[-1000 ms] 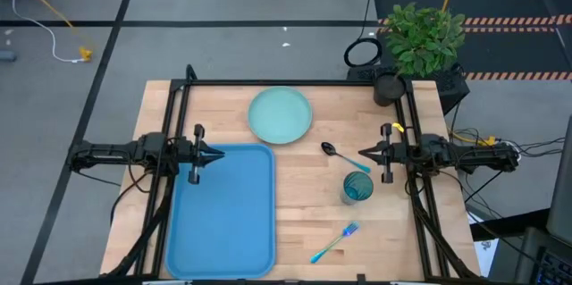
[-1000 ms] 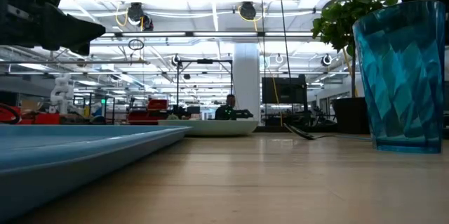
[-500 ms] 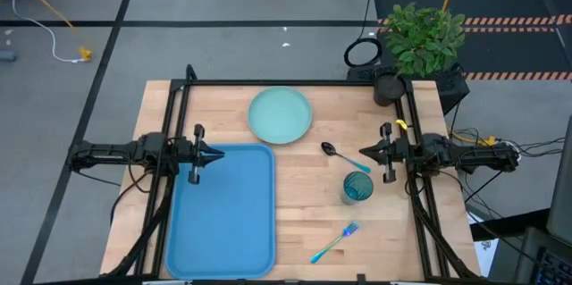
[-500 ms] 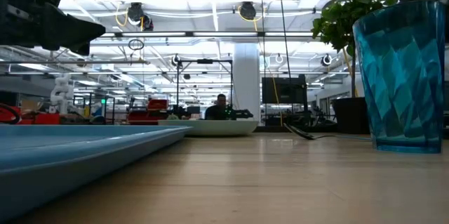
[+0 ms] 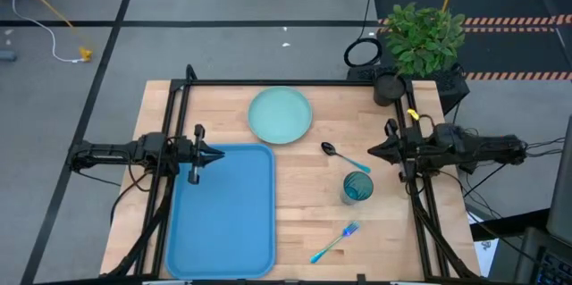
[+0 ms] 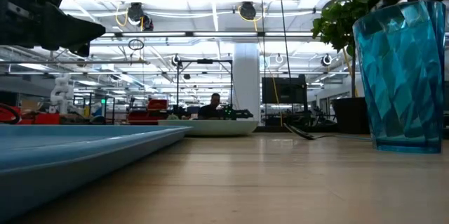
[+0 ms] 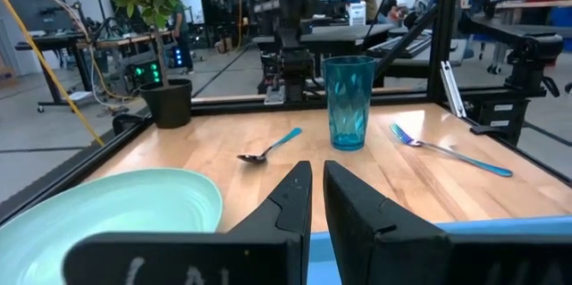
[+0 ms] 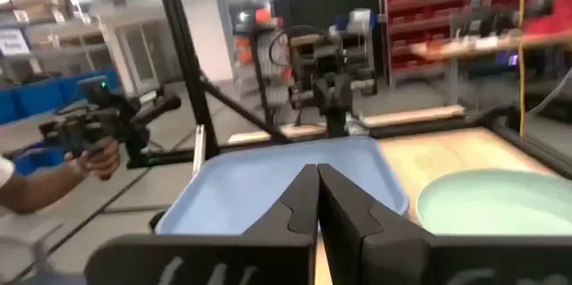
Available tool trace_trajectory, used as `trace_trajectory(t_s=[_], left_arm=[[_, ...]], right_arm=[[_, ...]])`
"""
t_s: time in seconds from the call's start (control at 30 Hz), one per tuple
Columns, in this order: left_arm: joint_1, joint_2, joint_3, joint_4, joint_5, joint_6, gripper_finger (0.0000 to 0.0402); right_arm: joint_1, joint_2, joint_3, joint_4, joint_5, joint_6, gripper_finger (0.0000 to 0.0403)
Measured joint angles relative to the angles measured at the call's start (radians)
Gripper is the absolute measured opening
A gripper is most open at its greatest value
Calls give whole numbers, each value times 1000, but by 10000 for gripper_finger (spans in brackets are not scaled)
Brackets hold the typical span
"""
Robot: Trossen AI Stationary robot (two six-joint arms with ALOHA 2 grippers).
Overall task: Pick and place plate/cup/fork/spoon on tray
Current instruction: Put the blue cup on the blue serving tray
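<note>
The pale green plate point(image 5: 280, 113) lies flat at the table's far middle. The bright-blue tray point(image 5: 221, 209) lies at the near left. The dark-bowled spoon point(image 5: 342, 155) lies right of centre, and the teal cup point(image 5: 357, 187) stands upright just nearer. The light-blue fork point(image 5: 335, 241) lies near the front edge. My left gripper point(image 5: 220, 154) is shut and empty over the tray's far edge. My right gripper point(image 5: 370, 152) is shut and empty, just right of the spoon's handle and above the table.
A potted plant point(image 5: 420, 39) stands at the table's far right corner. Black frame rails point(image 5: 295, 83) run along the far edge and both sides. Bare wood lies between the tray and the cup. A person's hand holding a device point(image 8: 94, 146) shows beyond the table's near side.
My right gripper has drawn back a little toward the table's right edge and risen, still shut. The tableware and the tray have stayed where they were.
</note>
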Motion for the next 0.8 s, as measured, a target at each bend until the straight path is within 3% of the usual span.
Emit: trace_trajectory(t_s=[0.37, 0.57, 0.8], left_arm=[[0, 0, 0, 1, 0, -61, 37], [0, 0, 0, 8, 1, -128, 37], [0, 1, 20, 59, 1, -110, 37]], right_arm=[[78, 468, 527, -475, 7, 57, 0], [153, 661, 716, -698, 54, 170, 7], [267, 817, 860, -866, 84, 303, 45]])
